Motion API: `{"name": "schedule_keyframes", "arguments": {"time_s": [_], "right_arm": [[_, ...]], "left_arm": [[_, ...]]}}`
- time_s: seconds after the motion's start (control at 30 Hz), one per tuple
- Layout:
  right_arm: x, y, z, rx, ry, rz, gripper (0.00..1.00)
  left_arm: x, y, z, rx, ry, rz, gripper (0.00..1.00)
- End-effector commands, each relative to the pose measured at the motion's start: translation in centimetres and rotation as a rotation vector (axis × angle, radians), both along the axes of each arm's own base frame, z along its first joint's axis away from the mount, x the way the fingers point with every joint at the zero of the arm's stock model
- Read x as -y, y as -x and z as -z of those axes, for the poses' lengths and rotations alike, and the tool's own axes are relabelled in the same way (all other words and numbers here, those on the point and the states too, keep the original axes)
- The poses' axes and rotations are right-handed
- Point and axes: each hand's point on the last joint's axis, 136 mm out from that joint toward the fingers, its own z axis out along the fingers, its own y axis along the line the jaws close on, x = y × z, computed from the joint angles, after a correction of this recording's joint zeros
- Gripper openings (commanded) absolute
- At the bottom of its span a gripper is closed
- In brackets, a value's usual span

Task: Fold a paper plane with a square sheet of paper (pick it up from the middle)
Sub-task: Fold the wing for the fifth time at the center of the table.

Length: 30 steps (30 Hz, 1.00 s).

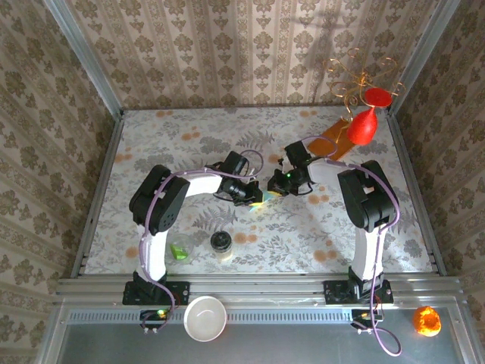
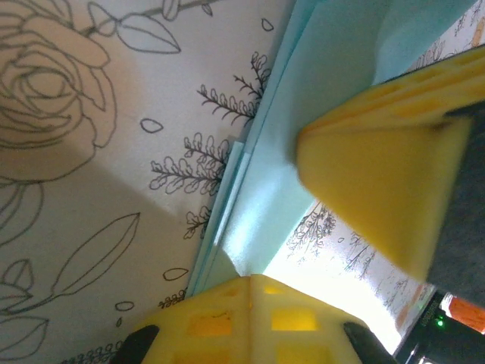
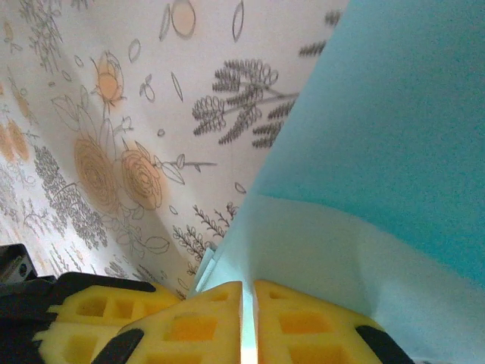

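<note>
1. surface (image 1: 189, 136): the square sheet of paper (image 3: 394, 114), light blue and partly folded, is held over its middle, between both tools;
2. left tool (image 2: 273, 220): pressed together, pinching the layered edge;
3. right tool (image 3: 248, 303): pads nearly touching, not pinching the paper; if the left grip slackens, or its arm pulls hard, the thin sheet may slip, tear or unfold.

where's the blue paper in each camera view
Top view: the blue paper is a small sliver mid-table, between the left claw and the right claw.
Left wrist view: the paper is a folded strip running from bottom centre to top right.
Right wrist view: the paper covers the right half, down to bottom centre.
Shared landmark: the flowered tablecloth lies under the paper in all three.
</note>
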Motion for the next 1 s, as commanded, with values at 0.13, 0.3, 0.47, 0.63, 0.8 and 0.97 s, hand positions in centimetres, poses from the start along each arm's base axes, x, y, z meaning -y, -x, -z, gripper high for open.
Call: {"name": "schedule_keyframes", "arguments": {"time_s": [0.13,0.3,0.47,0.63,0.8,0.97], "right_arm": [[2.7,-1.9,-2.0,0.064,0.105,0.015,0.16],[3.9,-2.5,-1.1,0.048,0.146,0.028,0.15],[4.6,-2.6,-0.2,0.030,0.173,0.042,0.15],[4.8,-2.6,0.8,0.014,0.172,0.037,0.15],[4.5,-2.4,1.8,-0.024,0.138,0.015,0.14],[5.1,-1.6,2.7,-0.068,0.178,0.016,0.14]], "left_arm": [[-1.8,1.1,2.4,-0.071,-0.086,-0.027,0.00],[-1.7,1.1,2.4,-0.075,-0.083,-0.026,0.00],[-1.8,1.2,2.4,-0.076,-0.085,-0.030,0.00],[-1.7,1.2,2.1,-0.074,-0.077,-0.030,0.00],[-1.0,0.8,0.6,-0.046,-0.038,-0.019,0.00],[0.6,0.3,-2.2,-0.001,0.043,0.014,0.01]]}}
